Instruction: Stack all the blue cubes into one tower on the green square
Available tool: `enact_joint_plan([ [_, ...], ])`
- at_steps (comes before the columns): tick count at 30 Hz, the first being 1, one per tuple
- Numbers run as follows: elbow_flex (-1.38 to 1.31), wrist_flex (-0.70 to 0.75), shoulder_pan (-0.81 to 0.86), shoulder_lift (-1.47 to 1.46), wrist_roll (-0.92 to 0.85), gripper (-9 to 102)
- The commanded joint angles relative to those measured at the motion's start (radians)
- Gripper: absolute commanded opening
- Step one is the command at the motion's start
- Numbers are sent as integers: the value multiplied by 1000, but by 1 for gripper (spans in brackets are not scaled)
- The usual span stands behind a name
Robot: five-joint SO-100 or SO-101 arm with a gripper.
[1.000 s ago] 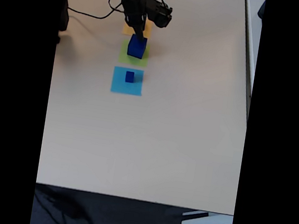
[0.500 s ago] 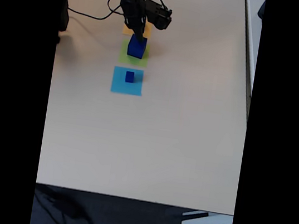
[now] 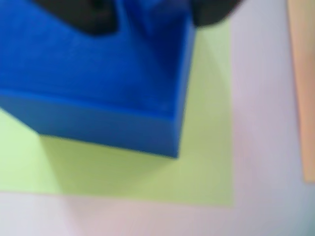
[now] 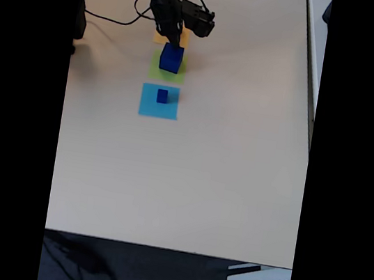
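the big blue cube (image 4: 171, 59) sits on the green square (image 4: 156, 72) with the gripper (image 4: 174, 39) just above it, jaw state unclear, so lift straight up before fetching the small cube (image 4: 162, 95) from the light-blue square (image 4: 146, 106).

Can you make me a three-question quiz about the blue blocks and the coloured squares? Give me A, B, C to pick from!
1. Where does the big cube sit?
A. on the green square
B. on the bare table
C. on a plate

2. How many blue cubes are on the table?
A. two
B. five
C. none

3. What is on top of the small cube?
A. the big cube
B. nothing
C. a ball

Answers:
1 A, as lime paper shows around the cube's base in the wrist view.
2 A, as the fixed view shows one big and one small.
3 B, as it stands alone on the light-blue square.
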Motion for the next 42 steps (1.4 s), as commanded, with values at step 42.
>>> enact_joint_plan([
  [42,-46,104,-23,72,281,22],
])
